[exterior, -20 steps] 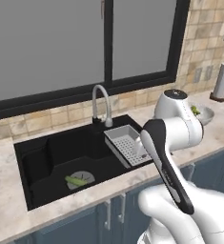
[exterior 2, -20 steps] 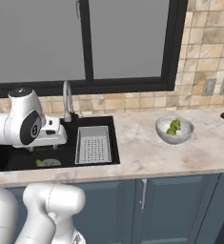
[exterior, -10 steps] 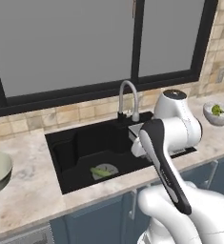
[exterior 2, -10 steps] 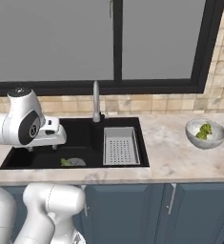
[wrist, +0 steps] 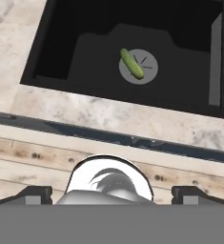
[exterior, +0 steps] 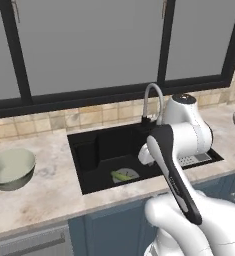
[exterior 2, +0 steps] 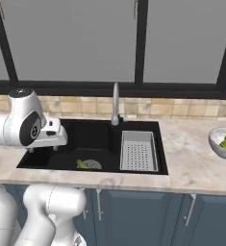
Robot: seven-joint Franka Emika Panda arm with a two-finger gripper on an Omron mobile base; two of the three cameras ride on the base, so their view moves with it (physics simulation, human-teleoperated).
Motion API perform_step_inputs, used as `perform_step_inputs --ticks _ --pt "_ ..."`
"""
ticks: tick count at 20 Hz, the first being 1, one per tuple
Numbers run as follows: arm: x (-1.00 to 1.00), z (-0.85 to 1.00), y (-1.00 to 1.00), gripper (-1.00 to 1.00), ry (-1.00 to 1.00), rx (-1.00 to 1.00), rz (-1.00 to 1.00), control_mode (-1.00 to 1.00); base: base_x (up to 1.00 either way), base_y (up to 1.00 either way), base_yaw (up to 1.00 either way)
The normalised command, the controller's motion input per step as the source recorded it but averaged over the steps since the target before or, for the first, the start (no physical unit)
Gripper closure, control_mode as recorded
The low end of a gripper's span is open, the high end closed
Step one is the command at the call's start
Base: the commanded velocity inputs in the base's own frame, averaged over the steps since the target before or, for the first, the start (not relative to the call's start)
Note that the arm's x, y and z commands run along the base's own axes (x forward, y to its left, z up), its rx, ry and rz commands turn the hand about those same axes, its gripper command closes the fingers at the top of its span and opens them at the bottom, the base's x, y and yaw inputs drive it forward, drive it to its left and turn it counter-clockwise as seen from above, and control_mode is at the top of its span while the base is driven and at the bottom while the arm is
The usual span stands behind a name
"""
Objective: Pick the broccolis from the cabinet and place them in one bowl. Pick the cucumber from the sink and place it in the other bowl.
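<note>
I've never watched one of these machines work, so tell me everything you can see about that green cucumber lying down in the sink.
The cucumber is a short, slim green cylinder with paler ends. It lies flat on the bottom of the black sink, across the round grey drain, slanted to the basin walls. Nothing else touches it.
</note>
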Motion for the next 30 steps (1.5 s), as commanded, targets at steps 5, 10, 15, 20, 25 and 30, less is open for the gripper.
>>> perform_step_inputs --ticks 5,10,15,20,25,30 --pt "0.00 0.00 0.00 -1.00 0.00 0.00 0.00 1.00 0.40 0.18 0.00" --pt "0.00 0.00 0.00 -1.00 0.00 0.00 0.00 1.00 0.76 0.35 -0.09" --pt "0.00 0.00 0.00 -1.00 0.00 0.00 0.00 1.00 0.50 0.44 -0.17" --pt "0.00 0.00 0.00 -1.00 0.00 0.00 0.00 1.00 0.29 0.36 -0.13" --pt "0.12 0.00 0.04 -1.00 0.02 0.00 0.00 -1.00 0.03 0.04 -0.01" --pt "0.02 0.00 0.00 -1.00 0.00 0.00 0.00 -1.00 0.00 0.00 0.00"
